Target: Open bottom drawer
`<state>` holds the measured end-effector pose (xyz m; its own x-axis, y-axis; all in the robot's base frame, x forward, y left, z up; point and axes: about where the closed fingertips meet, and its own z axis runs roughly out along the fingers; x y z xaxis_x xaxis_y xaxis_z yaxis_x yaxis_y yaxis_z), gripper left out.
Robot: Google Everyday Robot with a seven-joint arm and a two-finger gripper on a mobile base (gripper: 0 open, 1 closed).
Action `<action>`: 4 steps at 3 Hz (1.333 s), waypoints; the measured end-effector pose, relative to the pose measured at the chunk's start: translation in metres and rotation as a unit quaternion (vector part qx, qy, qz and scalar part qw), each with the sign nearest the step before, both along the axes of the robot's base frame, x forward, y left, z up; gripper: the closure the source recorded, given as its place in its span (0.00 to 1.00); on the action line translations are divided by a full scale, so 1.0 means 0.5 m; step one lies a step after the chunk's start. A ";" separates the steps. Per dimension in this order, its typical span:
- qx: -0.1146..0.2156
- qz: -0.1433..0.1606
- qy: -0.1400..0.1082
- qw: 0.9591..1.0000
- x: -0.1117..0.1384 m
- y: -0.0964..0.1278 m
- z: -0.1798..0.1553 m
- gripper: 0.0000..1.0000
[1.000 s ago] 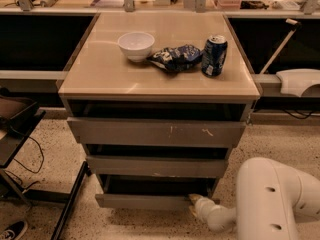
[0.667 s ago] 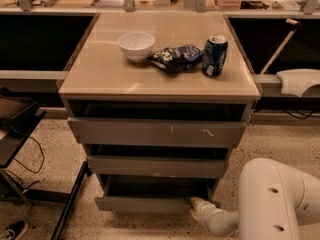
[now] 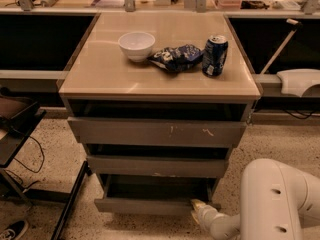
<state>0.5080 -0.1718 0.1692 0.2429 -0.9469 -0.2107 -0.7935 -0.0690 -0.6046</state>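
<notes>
A 3-drawer cabinet [image 3: 100, 76] is standing at centre. The white arm [image 3: 277, 199] is reaching in from lower right. The bottom drawer [image 3: 145, 205] is sitting lowest, partly open, just above the floor. A white bowl [image 3: 136, 45], a blue bag [image 3: 176, 58] and a blue can [image 3: 215, 55] are resting on top. The gripper [image 3: 199, 210] is meeting the drawer front's right end; whether it is gripping cannot be told.

Place: a robot lab or test room, by the look of it.
Floor: speckled hard floor [image 3: 285, 139], loose cables [image 3: 31, 151].
Back: cluttered workbench [image 3: 260, 0].
Props: the table [image 3: 100, 76] carries a bowl [image 3: 136, 45], snack bag [image 3: 175, 58] and soda can [image 3: 215, 55].
Claw: the claw [image 3: 197, 207] sits low at the bottom drawer [image 3: 145, 205].
</notes>
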 end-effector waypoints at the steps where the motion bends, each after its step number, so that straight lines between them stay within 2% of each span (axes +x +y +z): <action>1: -0.003 -0.002 0.001 1.000 -0.030 -0.006 -0.005 1.00; 2: -0.003 -0.002 0.001 1.000 -0.032 -0.006 0.000 1.00; 4: -0.007 -0.004 0.005 1.000 -0.069 -0.014 -0.004 1.00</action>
<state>0.4733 -0.1788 0.1670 0.2327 -0.9520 -0.1988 -0.8001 -0.0712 -0.5956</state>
